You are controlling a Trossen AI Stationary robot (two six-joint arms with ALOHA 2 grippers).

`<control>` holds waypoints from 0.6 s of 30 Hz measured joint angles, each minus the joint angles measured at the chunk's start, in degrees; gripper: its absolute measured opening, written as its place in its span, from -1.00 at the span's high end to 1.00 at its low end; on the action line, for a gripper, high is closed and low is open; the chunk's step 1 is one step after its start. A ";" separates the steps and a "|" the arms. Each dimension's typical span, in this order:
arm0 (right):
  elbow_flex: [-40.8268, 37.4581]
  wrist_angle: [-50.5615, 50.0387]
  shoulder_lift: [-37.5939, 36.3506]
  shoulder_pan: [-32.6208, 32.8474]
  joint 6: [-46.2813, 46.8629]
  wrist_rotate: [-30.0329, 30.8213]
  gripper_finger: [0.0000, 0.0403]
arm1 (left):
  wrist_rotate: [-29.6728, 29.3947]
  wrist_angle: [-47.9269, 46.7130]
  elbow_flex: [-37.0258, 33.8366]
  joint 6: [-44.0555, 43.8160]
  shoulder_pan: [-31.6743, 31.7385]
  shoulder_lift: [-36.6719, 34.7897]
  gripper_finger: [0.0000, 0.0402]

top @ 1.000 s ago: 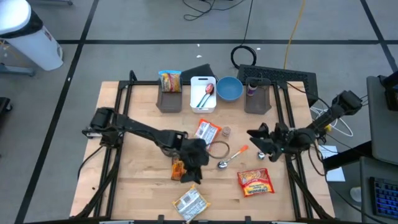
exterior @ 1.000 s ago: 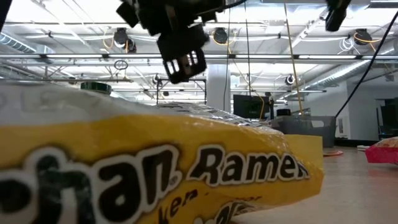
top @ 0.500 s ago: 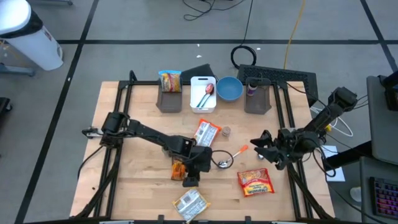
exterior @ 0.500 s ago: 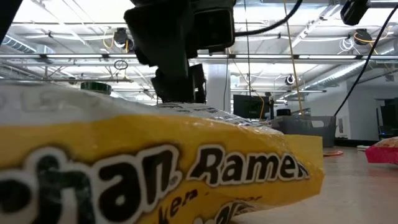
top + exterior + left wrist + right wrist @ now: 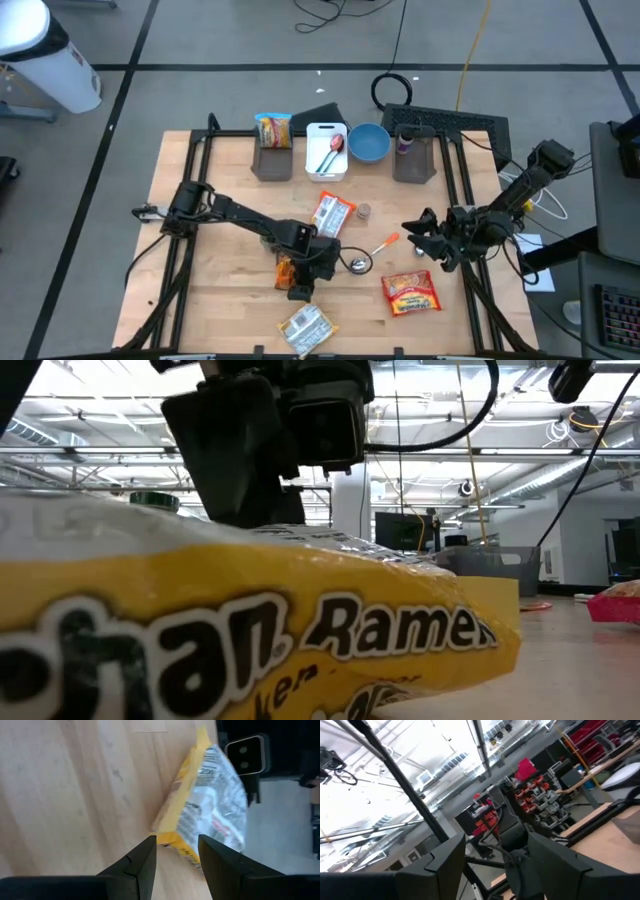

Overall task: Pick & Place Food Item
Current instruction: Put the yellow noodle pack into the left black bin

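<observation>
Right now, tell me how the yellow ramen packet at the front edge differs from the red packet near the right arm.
The yellow ramen packet shows a silvery printed face with a yellow rim; the red packet is red with a yellow-orange picture. The yellow one lies at the table's front edge, askew; the red one sits farther back and to the right, nearly square to the table. The left gripper hangs close to the yellow one. Both lie flat, untouched.

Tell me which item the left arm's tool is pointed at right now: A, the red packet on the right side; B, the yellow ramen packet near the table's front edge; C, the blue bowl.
B: the left wrist view shows the left tool open just short of the yellow ramen packet.
</observation>
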 joint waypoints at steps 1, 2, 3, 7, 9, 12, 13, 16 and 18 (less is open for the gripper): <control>0.00 0.07 -0.02 -0.03 -0.30 0.13 -0.04 | 0.17 -0.07 0.00 0.31 0.10 0.05 0.24; 0.00 0.10 -0.01 -0.11 -0.73 0.62 -0.04 | 0.28 -0.05 0.00 0.70 0.10 0.05 0.24; 0.00 0.06 0.00 -0.13 -0.78 1.33 -0.04 | 0.27 -0.03 0.02 1.24 0.12 0.27 0.24; 0.00 0.07 0.00 -0.26 -0.90 1.55 -0.04 | 0.00 -0.12 0.00 2.43 0.08 0.94 0.24; 0.00 0.08 -0.01 -0.26 -0.91 1.57 -0.04 | 0.43 0.37 0.00 2.94 0.06 1.11 0.24; 0.02 0.11 0.00 -0.26 -0.93 2.51 -0.04 | 0.32 0.37 0.00 3.60 0.07 1.30 0.24; 0.02 0.03 0.00 -0.26 -0.92 3.05 -0.04 | 0.34 0.90 0.00 3.83 0.10 1.39 0.24; 0.02 0.07 0.00 -0.37 -1.16 3.90 -0.04 | 0.54 1.95 0.00 3.38 0.39 1.68 0.24; 0.02 0.07 0.00 -0.39 -1.18 4.32 -0.04 | 0.52 2.22 0.00 3.35 0.51 2.28 0.24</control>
